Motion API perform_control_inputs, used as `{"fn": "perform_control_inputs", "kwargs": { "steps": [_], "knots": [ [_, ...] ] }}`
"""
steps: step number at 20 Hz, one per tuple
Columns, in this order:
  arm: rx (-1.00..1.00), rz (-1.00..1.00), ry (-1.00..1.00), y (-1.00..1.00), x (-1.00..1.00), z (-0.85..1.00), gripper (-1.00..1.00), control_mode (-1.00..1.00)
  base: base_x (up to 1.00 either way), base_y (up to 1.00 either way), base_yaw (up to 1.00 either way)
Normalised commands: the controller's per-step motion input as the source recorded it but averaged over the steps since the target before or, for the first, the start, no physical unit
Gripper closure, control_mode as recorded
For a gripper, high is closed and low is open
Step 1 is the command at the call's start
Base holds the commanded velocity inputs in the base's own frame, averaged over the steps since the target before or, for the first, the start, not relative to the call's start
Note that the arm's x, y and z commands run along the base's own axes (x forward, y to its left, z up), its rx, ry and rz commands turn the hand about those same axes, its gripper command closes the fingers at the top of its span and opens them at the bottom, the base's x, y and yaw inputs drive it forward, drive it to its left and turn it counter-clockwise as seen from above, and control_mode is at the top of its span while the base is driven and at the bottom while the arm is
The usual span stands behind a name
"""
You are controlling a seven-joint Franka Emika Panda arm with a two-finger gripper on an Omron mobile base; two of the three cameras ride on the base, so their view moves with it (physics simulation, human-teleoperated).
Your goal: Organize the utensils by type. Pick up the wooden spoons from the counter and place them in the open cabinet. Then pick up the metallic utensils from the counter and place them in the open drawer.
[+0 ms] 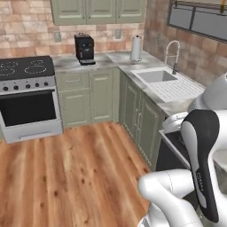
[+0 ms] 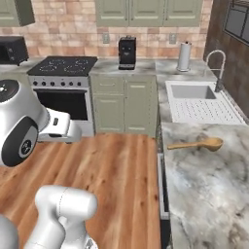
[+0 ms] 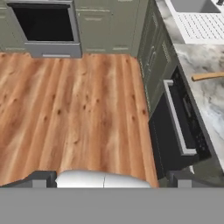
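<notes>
One long orange-tan wooden spoon lies on the marbled counter just in front of the sink, bowl to the right. Its handle end pokes in at the right edge of the hand view, on the counter. My gripper hangs over the wooden floor, left of the counter's edge and well short of the spoon. Its fingertips stand wide open with nothing between them. The metallic utensils, the open cabinet and the open drawer are out of view.
A dark-fronted appliance with a silver bar handle sits under the counter beside my hand. The sink and faucet lie beyond the spoon. A stove, coffee machine and paper towel roll line the back wall.
</notes>
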Motion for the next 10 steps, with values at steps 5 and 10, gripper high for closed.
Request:
{"fn": "perform_control_inputs", "kwargs": {
  "steps": [5,10],
  "knots": [
    [0.00,0.00,0.00,0.00,0.00,0.00,-1.00,1.00,0.42,0.52,-0.23],
    [0.00,0.00,0.00,0.00,0.00,0.00,-1.00,1.00,0.45,0.47,-0.24]
  ]
}}
